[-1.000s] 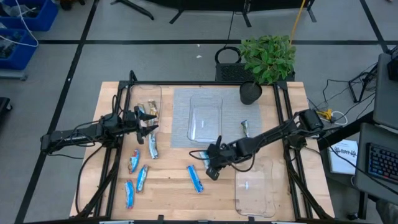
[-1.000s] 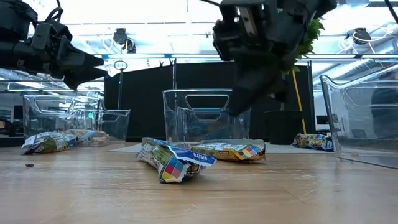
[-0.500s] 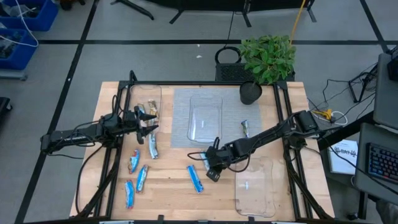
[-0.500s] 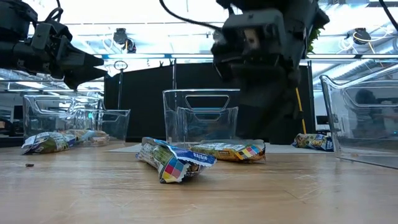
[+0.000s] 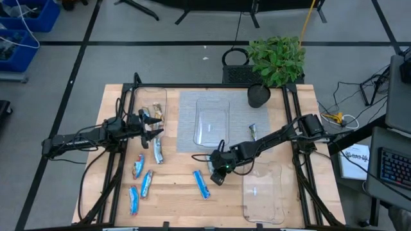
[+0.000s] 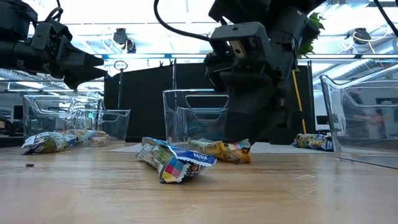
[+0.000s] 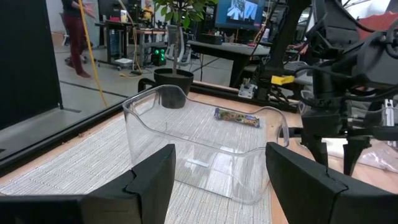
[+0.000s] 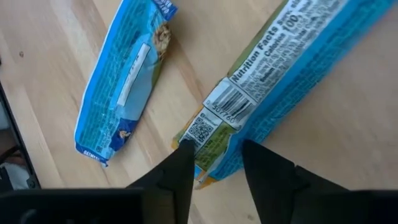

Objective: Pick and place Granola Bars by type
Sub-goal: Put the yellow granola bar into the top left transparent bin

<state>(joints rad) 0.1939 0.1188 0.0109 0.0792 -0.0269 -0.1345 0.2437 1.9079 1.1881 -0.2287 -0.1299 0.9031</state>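
Just beneath the open right hand [image 8: 214, 177], a blue granola bar [image 8: 292, 81].

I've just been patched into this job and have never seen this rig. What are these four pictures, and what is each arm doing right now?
Two dark robot arms work at a wooden table. One picture looks straight down from above, one looks level across the tabletop, and two come from cameras on the wrists.

The right gripper is down at the table's middle, its fingers open around the end of a blue granola bar; it is not gripped yet. A second blue bar lies beside it.

The left gripper hangs open above the table on the left side, holding nothing.

More blue bars lie at front left, some bars sit in the left clear tray, and one lone bar lies beside the middle tray. A third tray is front right.
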